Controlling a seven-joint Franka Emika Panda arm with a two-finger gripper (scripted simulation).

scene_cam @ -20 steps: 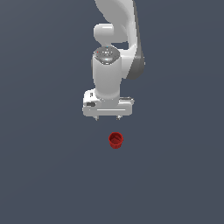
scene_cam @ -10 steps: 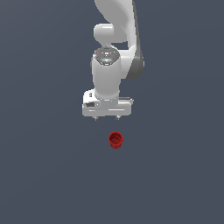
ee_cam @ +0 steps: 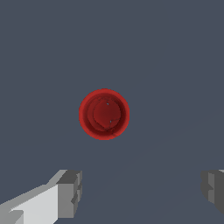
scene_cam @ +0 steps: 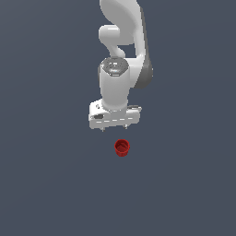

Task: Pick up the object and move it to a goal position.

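The object (scene_cam: 122, 148) is a small red round cup standing upright on the dark grey floor, its hollow inside facing up. In the wrist view the object (ee_cam: 104, 114) shows as a red ring with a ribbed inside. My white gripper (scene_cam: 114, 129) hangs above the floor, a short way from the cup and apart from it. Its two grey fingertips (ee_cam: 70, 193) are spread wide, far wider than the cup, and hold nothing. My gripper (ee_cam: 140, 192) is open.
The dark grey floor (scene_cam: 50, 184) is flat and plain all around. The white arm (scene_cam: 122, 50) rises behind the gripper.
The arm has shifted slightly; the gripper sits a little lower than before. The red cup has not moved.
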